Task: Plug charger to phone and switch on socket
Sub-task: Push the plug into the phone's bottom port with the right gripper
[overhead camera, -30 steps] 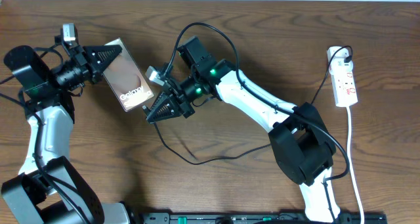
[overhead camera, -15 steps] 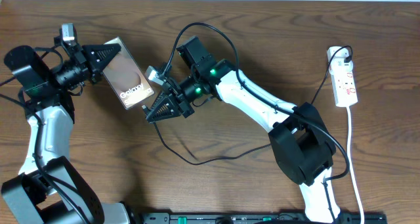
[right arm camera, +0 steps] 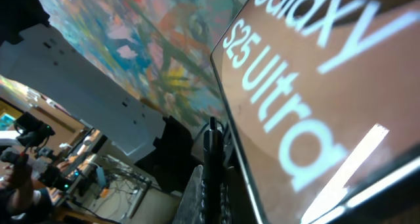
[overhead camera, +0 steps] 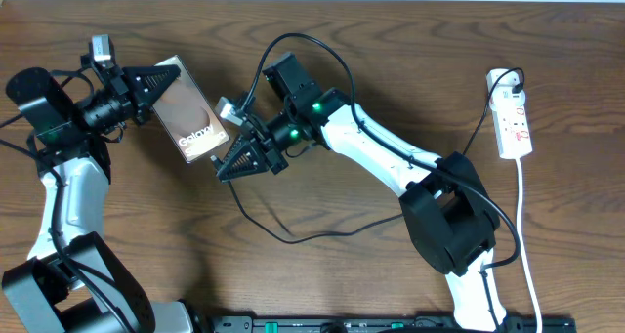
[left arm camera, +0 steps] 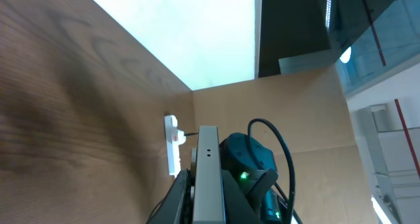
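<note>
At far left, our left gripper [overhead camera: 163, 82] is clenched on the upper-left end of the phone [overhead camera: 188, 121], which shows edge-on between its fingers in the left wrist view. The phone's long axis runs from upper left down to lower right, so its free short end faces our right gripper [overhead camera: 227, 169], just beside it and the nearer arm for plugging in. That gripper is closed on what we judge to be the tip of the charger [overhead camera: 289, 241], whose black cable loops away across the table. We read "Galaxy" from overhead and "Galaxy S25 Ultra" in the right wrist view. The socket [overhead camera: 514, 118] lies far right, well apart from both.
</note>
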`<state>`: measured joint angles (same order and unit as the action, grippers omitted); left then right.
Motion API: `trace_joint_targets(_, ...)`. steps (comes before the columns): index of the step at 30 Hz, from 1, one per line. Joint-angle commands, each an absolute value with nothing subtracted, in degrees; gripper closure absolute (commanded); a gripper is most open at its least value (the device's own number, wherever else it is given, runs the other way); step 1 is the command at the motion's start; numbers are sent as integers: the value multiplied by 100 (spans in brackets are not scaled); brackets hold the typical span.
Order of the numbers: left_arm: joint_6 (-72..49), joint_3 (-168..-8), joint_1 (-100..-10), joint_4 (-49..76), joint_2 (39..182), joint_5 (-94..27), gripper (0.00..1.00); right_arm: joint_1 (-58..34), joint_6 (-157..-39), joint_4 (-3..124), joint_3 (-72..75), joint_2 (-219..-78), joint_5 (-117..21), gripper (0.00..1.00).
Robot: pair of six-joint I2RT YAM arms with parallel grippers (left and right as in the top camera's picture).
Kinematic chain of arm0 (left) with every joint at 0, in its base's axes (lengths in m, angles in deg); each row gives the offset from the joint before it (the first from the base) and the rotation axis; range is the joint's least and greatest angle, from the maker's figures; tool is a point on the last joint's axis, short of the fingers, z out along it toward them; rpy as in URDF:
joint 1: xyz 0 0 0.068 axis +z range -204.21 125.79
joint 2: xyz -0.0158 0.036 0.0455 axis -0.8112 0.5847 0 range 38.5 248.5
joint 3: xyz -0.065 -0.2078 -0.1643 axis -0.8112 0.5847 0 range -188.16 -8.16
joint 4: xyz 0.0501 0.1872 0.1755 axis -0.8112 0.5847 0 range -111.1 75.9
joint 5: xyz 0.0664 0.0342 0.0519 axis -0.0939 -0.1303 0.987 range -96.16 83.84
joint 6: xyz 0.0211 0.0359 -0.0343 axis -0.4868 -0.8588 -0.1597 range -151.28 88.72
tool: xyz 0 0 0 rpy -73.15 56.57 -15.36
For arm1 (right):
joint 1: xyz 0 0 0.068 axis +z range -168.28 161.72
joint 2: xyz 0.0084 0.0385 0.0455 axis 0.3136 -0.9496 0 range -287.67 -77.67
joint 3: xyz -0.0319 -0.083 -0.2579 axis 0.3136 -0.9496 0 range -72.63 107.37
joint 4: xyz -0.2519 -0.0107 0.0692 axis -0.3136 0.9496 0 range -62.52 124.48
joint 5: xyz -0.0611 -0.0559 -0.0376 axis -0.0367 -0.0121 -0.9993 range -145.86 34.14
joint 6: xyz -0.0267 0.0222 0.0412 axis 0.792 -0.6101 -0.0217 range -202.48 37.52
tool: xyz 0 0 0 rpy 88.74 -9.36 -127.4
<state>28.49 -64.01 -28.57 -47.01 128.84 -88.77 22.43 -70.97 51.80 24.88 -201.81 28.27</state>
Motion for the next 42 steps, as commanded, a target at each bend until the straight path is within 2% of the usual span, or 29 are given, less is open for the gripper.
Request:
trace_joint_targets(1, 2838, -6388, -2870, -4736, 12884, -9058, 93, 2276, -7359, 5068, 2480, -20251, 2858, 99)
trace_joint_targets(42, 2724, -6388, -2870, -4738, 12884, -9120, 92, 2204, -7536, 5037, 2480, -20251, 2860, 99)
